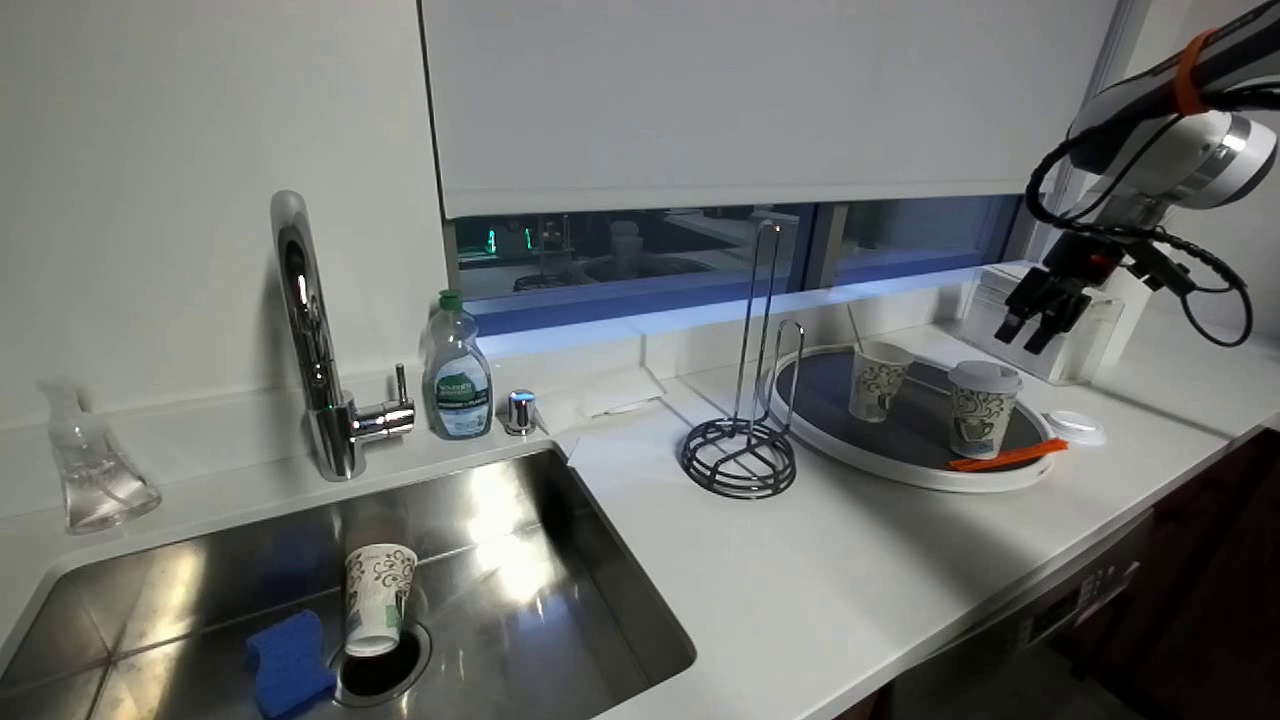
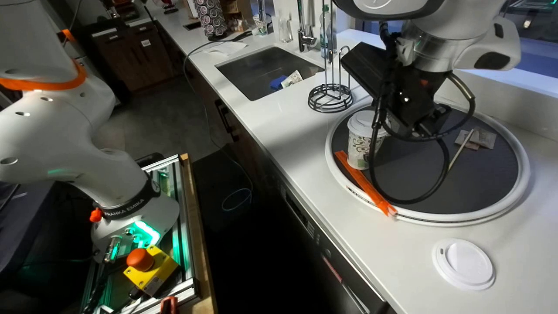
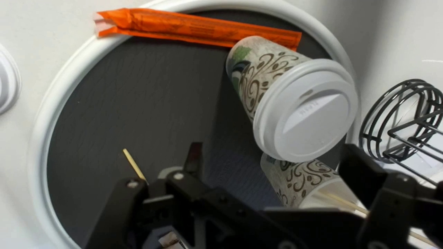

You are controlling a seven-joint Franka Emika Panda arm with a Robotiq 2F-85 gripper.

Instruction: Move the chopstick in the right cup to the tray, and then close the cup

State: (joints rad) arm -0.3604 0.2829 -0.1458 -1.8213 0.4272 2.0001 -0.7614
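I've got the gripper (image 1: 1022, 337) hanging in the air over the tray (image 3: 138, 103), fingers spread well apart, angled down and clear of both cups; in an exterior view it's higher than the lidded cup (image 1: 980, 415) and off to its right in the picture, with the open cup (image 1: 877, 385) farther left. On my wrist view the open cup shows in the gap between the fingers, low down and closer to the finger on the picture's right; a stick (image 3: 346, 203) leans out over its rim and runs behind that finger, so part of it is hidden from me. The lidded cup stands upright on the tray near the open one; an orange wrapper (image 3: 204, 27) lies just beside its base, one end over the tray's rim. A second stick (image 2: 461, 150) lies on the tray, well apart from the lidded cup, one end at some small packets (image 2: 484, 138); a loose white lid (image 2: 464, 264) rests on the counter (image 2: 409, 261) just outside the rim.
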